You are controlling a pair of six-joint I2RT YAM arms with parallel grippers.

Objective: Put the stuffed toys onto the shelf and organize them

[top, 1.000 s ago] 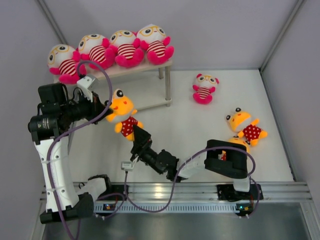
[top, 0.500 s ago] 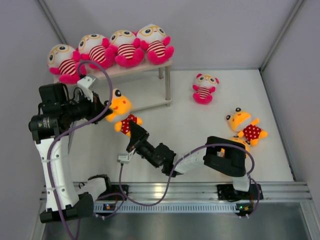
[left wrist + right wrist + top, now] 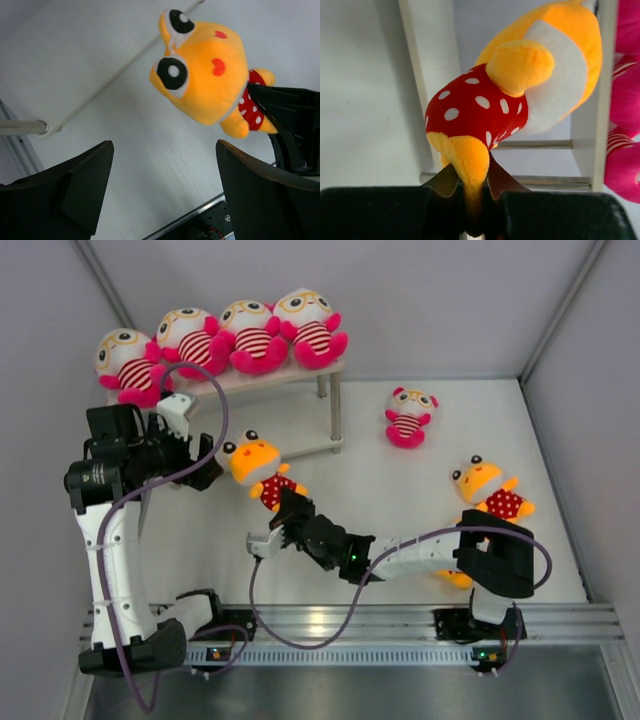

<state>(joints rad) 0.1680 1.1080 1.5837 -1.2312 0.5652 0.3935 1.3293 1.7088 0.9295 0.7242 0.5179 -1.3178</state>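
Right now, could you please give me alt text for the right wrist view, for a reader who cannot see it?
The right hand is shut on one foot of an orange-yellow plush in a red polka-dot outfit, which fills the middle of the frame. Behind it is the white shelf on metal legs, with pink plush toys at the right edge.

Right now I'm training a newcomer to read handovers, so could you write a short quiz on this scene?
1. True or false: the left gripper is clamped on the orange plush.
2. How many striped plush sit on the shelf's top board? A three, B four, C five.
3. Fill in: the right gripper pinches the orange plush by its ____.
Key: 1 false, its jaws stand open. 2 B. 3 leg.
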